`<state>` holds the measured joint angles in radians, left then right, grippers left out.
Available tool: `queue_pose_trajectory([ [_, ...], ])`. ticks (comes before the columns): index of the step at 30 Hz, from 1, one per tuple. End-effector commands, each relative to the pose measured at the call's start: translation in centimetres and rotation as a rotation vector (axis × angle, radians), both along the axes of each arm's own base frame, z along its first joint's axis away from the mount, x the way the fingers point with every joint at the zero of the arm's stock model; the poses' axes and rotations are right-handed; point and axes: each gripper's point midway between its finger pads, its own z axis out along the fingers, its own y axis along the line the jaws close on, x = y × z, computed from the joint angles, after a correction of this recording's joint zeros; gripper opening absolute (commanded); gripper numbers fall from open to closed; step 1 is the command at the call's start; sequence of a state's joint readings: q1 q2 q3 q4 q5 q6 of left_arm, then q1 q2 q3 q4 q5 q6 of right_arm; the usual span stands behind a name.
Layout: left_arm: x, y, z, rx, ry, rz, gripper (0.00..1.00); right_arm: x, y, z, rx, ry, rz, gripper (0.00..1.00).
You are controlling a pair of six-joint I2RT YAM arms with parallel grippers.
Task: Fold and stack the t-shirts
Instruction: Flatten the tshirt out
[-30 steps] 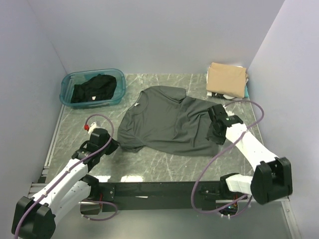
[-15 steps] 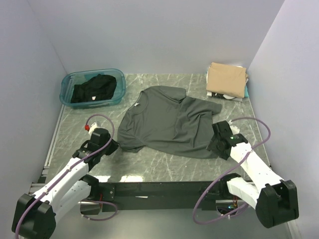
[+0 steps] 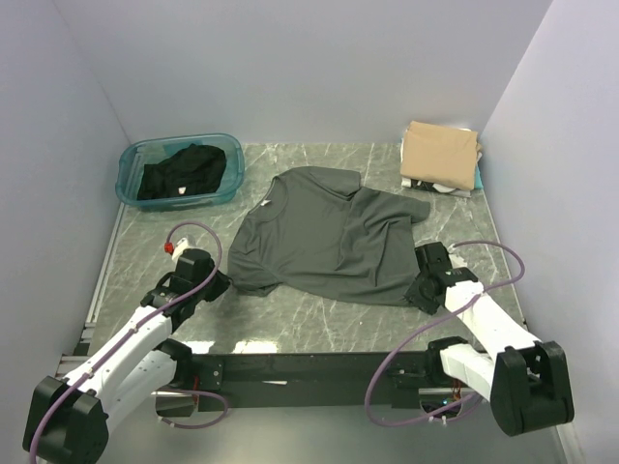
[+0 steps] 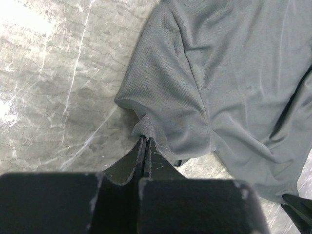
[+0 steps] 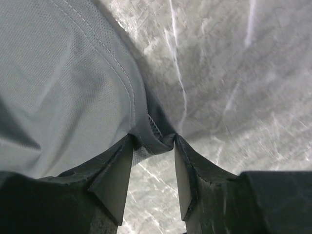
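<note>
Looking down from the top camera, the charcoal-grey t-shirt point(image 3: 329, 237) lies spread out flat-ish in the middle of the marble table point(image 3: 290, 319), collar toward the far left, a bit rumpled on its right side. The left gripper point(image 3: 218, 285) is at the shirt's near-left sleeve, and in the left wrist view its jaws are pressed together on a little pinch of the sleeve edge. The right gripper point(image 3: 423, 288) sits at the near-right corner of the shirt; in the right wrist view its jaws are apart, with the stitched hem bunched between the tips.

Around it: a teal tub point(image 3: 131, 169) at the far left with a black shirt point(image 3: 179, 172) crumpled inside, well apart from the grey one. At the far right corner a folded tan shirt point(image 3: 440, 150) tops a stack, with white point(image 3: 435, 186) and teal point(image 3: 478, 174) edges peeking out underneath. A purple cable point(image 3: 484, 246) loops over the table by the right arm. There's a small white tag point(image 3: 262, 203) at the collar, too small to read
</note>
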<state>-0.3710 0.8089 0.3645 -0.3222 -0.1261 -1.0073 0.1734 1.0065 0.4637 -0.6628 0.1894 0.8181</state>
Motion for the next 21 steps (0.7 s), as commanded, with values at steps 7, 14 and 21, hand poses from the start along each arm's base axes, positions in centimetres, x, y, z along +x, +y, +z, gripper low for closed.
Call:
queue_pose_trajectory([
  [7, 1.0, 0.0, 2.1, 0.000, -0.062, 0.007, 0.01, 1.2, 0.4, -0.6, 0.017, -0.008, 0.003, 0.41],
  [14, 2.3, -0.2, 5.6, -0.026, -0.142, 0.027, 0.01, 3.5, 0.9, 3.5, 0.034, -0.146, 0.047, 0.00],
  [21, 4.6, 0.5, 16.8, -0.064, -0.396, 0.090, 0.01, 6.1, -0.6, 16.1, -0.037, -0.464, 0.050, 0.00],
])
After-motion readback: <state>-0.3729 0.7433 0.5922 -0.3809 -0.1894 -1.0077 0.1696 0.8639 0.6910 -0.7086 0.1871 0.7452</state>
